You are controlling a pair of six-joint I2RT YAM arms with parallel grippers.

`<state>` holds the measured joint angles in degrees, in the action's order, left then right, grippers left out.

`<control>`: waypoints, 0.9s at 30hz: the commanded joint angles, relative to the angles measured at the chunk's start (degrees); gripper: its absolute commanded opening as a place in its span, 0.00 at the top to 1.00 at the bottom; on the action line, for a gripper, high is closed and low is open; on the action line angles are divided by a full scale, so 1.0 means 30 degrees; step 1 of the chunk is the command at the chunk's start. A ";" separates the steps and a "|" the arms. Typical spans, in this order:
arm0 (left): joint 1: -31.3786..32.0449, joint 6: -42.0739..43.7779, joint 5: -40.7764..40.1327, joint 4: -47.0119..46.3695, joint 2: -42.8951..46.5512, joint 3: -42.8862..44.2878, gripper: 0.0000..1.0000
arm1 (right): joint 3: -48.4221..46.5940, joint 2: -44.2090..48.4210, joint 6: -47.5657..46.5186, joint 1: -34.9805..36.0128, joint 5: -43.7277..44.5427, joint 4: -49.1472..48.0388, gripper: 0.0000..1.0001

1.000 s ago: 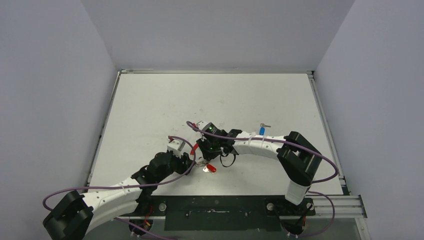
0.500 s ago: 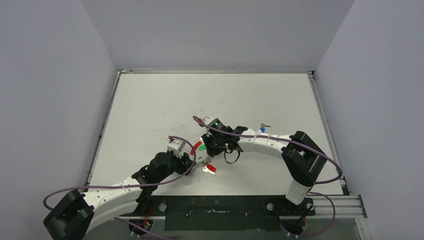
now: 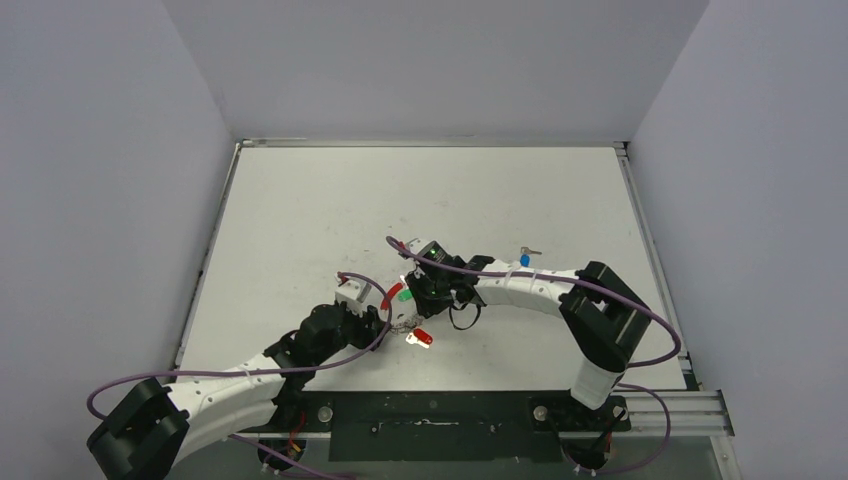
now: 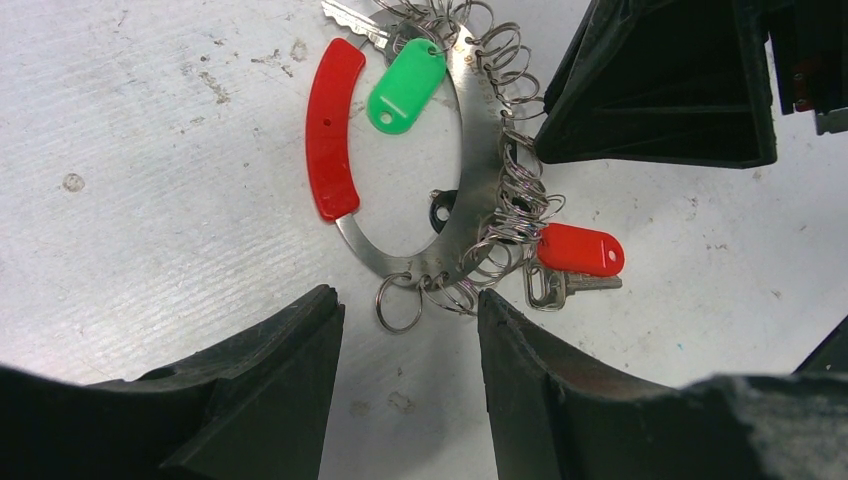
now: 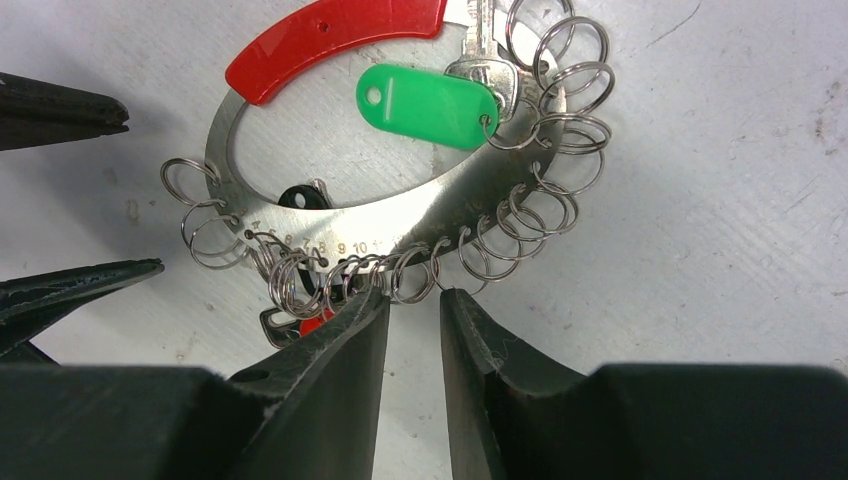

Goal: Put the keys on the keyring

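While the left gripper [image 4: 408, 300] gaped empty beside the keyring [image 4: 478, 150], the right gripper [image 5: 412, 298] sat narrowed at its small rings [image 5: 290, 275], grip unclear. Only the top view showed the blue key [image 3: 524, 261], well apart. The green key [image 3: 404, 295], hidden a second ago, lay inside the keyring.

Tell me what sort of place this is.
Most likely a robotics lab test cell. A bare white table is boxed in by plain pale walls. The left arm and right arm are bolted to a metal rail at its near edge, with a keyring laid out as the workpiece.
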<state>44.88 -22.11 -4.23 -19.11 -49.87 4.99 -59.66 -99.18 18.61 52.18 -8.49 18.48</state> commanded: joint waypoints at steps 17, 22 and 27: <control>-0.0144 -0.0295 0.0155 -0.0499 0.0081 0.0665 0.50 | -0.0206 0.0007 0.0183 0.0359 0.0136 -0.0851 0.81; -0.0142 -0.0365 0.0150 -0.0488 0.0069 0.0630 0.50 | 0.0048 0.1043 0.0154 0.0359 0.0740 -0.0761 0.82; -0.0164 -0.0437 0.0121 -0.0512 0.0070 0.0649 0.50 | 0.0491 0.2109 -0.0066 0.0385 0.1310 -0.1065 0.75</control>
<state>44.84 -22.44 -4.23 -19.09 -49.95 4.99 -58.89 -97.97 18.65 52.97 -7.27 17.08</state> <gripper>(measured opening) 0.500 0.219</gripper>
